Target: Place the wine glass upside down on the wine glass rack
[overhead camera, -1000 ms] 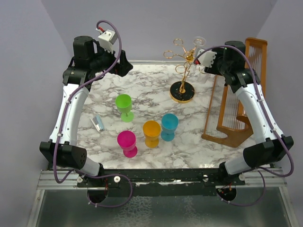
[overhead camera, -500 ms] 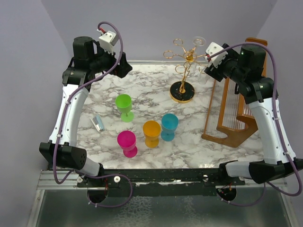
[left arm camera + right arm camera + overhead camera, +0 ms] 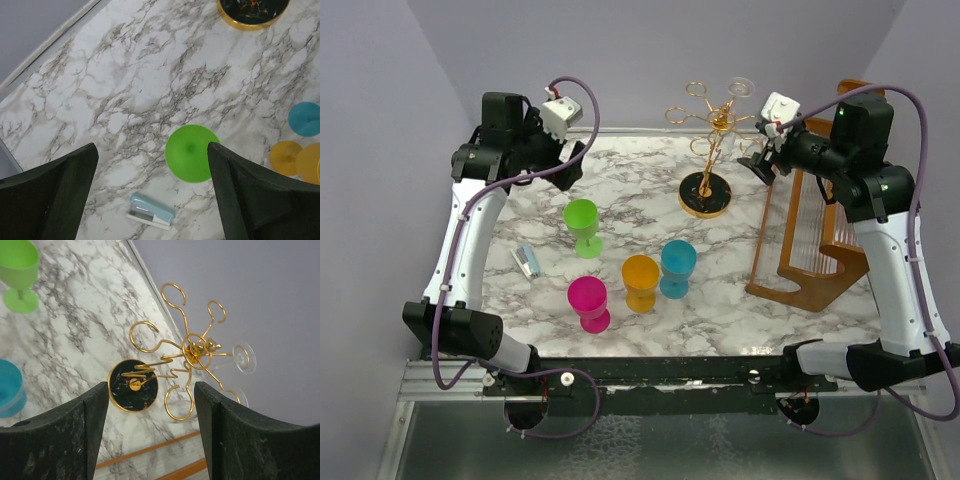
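Fingers of my left gripper (image 3: pixel 151 150) hung spread and empty over the green plastic goblet (image 3: pixel 190 152), those of my right gripper (image 3: pixel 152 387) likewise slack beside the thin gold wire rack (image 3: pixel 192 352) holding a clear wine glass (image 3: pixel 245 357); next, probably, gripping that goblet's stem.

Bright even light, soft shadows, sharp pics
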Robot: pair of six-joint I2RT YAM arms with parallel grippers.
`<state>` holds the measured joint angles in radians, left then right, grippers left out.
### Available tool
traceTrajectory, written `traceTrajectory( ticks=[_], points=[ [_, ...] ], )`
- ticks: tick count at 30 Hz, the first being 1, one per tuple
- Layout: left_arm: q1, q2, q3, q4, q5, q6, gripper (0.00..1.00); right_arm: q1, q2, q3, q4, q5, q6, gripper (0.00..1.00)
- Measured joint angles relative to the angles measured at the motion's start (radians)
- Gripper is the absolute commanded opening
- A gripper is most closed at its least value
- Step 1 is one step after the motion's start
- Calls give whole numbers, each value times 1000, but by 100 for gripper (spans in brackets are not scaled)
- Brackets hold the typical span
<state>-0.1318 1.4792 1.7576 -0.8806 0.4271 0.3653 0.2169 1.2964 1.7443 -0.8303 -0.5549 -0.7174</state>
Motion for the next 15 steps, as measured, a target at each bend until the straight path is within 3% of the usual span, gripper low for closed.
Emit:
traceTrajectory(
  ticks=[10,15],
  points=[
    [-12,26,-102,-50,-104,91,83,0,19,21,-16,-101,35,69],
    [-70,68,-143,-55,-183,116,75,0,38,20,-23,-105,35,70]
  ],
)
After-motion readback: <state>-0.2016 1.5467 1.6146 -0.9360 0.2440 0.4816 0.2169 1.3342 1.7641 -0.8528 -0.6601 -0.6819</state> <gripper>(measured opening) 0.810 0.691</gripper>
